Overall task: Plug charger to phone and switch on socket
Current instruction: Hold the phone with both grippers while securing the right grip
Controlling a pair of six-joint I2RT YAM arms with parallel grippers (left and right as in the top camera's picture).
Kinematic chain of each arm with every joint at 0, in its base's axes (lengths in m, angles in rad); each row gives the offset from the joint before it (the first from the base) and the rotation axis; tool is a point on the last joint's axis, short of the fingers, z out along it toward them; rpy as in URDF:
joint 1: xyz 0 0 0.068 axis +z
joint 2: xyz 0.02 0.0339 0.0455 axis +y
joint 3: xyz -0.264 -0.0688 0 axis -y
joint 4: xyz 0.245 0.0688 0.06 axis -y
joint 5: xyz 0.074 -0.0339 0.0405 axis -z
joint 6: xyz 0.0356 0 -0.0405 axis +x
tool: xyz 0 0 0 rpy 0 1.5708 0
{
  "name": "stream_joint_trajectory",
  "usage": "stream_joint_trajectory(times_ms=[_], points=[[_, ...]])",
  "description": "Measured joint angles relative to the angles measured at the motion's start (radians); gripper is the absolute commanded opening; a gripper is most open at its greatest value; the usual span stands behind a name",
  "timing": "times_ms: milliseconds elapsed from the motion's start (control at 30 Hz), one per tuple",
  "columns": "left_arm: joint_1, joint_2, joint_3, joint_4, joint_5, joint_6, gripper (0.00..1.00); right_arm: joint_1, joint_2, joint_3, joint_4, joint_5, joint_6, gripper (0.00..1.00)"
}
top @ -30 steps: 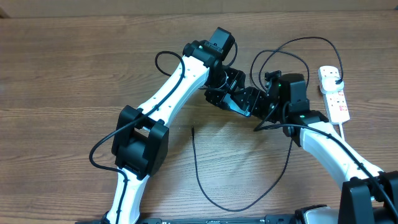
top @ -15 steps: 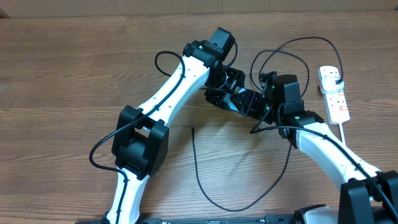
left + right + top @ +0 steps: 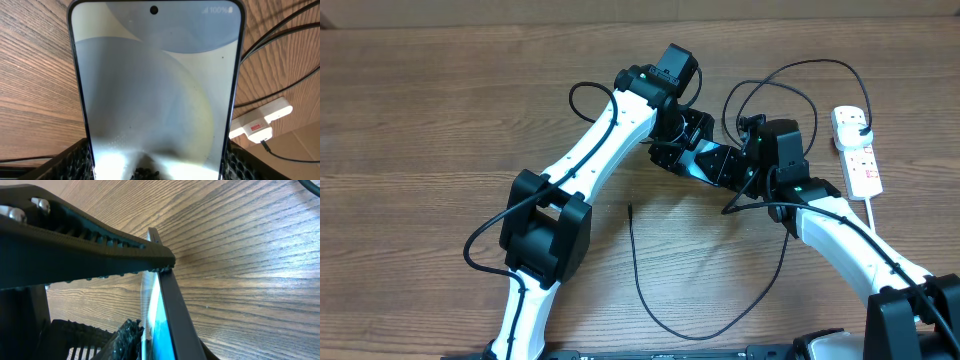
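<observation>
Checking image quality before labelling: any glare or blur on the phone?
Left wrist: phone fills the frame, white glare low on its screen, table grain sharp. Right wrist: phone edge-on, no glare visible. Overhead: even light, faint shadows.

You are looking at a wooden table [image 3: 420, 120] with brown, wavy grain running left to right, which fills nearly the whole overhead view. Along its far edge runs a plain, pale tan strip [image 3: 520, 8] of background. In the left wrist view the grain shows close up, and a flat tan surface [image 3: 306, 150] lies beyond the table's edge at lower right.
</observation>
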Motion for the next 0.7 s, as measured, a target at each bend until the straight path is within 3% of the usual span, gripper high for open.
stream_joint_trajectory(times_ms=[700], points=[[0.001,0.000,0.000,0.003,0.021,0.000,0.04,-0.001,0.000,0.000,0.019,-0.009,0.032,0.24]])
